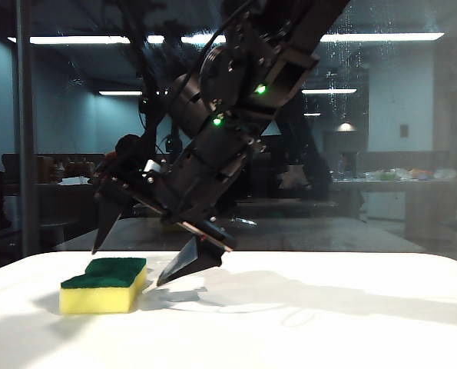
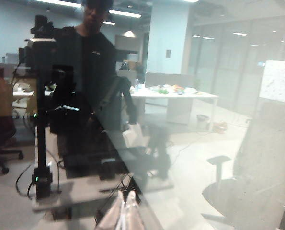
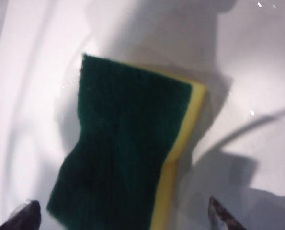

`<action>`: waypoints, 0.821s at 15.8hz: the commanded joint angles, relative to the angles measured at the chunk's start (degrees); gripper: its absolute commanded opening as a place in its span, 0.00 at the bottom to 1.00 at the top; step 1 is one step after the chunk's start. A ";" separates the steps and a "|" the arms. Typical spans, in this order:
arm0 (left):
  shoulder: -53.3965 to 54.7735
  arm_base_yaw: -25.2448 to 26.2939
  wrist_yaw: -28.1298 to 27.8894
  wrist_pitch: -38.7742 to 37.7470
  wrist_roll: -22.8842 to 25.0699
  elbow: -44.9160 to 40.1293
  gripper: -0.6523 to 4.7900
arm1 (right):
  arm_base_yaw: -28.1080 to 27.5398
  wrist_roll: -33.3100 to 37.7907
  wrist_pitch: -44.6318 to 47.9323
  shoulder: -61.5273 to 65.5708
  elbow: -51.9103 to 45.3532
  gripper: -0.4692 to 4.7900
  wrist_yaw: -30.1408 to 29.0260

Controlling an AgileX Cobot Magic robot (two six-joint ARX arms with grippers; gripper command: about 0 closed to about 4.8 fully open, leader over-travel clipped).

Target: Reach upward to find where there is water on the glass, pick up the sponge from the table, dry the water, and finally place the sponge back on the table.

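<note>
The sponge [image 1: 105,284], yellow foam under a dark green top, lies flat on the white table [image 1: 328,323] at the left. My right gripper [image 1: 128,266] hangs tilted over it, open, one fingertip on each side, and no contact shows. In the right wrist view the sponge [image 3: 128,143] fills the space between the gripper's [image 3: 123,216] spread dark fingertips [image 3: 220,218]. The glass [image 1: 412,154] stands behind the table, with water [image 1: 337,61] as pale drip streaks high at the right. My left gripper [image 2: 125,213] faces the glass [image 2: 204,120], pale fingers shut together, holding nothing.
The right arm [image 1: 243,92] slants down from the upper right across the middle of the exterior view. The table's far rounded edge [image 1: 412,257] meets the pane. Reflections of a person [image 2: 92,57] and ceiling lights show in the glass.
</note>
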 commanded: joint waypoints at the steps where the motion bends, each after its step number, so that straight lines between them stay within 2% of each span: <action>1: -0.26 0.02 0.20 -0.09 0.09 0.33 0.11 | 0.22 1.70 -0.85 2.56 3.89 1.00 -0.02; 3: -0.28 0.02 0.20 -0.09 0.09 0.33 0.11 | 0.28 2.10 -1.27 3.65 4.59 1.00 0.79; 4: -0.28 0.02 0.20 -0.02 0.11 0.33 0.11 | 0.28 2.08 -2.45 3.96 4.59 0.92 2.27; 6: -0.26 0.02 0.20 -0.02 0.11 0.33 0.11 | 0.33 2.05 -3.30 4.28 4.55 0.88 4.26; 7: -0.26 0.02 0.20 0.00 0.09 0.33 0.11 | 0.33 2.05 -3.26 4.57 4.55 0.74 4.52; 8: -0.26 0.02 0.20 -0.02 0.09 0.33 0.11 | 0.33 2.05 -3.21 4.70 4.55 0.55 4.48; 9: -0.26 0.02 0.20 0.00 0.09 0.33 0.11 | 0.33 2.05 -2.71 4.98 4.55 0.51 4.48; 11: -0.26 0.02 0.20 -0.02 0.09 0.33 0.11 | 0.35 2.08 -1.73 5.40 4.55 0.51 4.28; 12: -0.26 0.02 0.20 0.00 0.09 0.33 0.11 | 0.59 2.08 -1.73 5.62 4.55 0.44 4.31; 13: -0.26 0.02 0.20 0.00 0.09 0.33 0.11 | 0.61 2.03 -1.99 5.64 4.55 0.26 4.28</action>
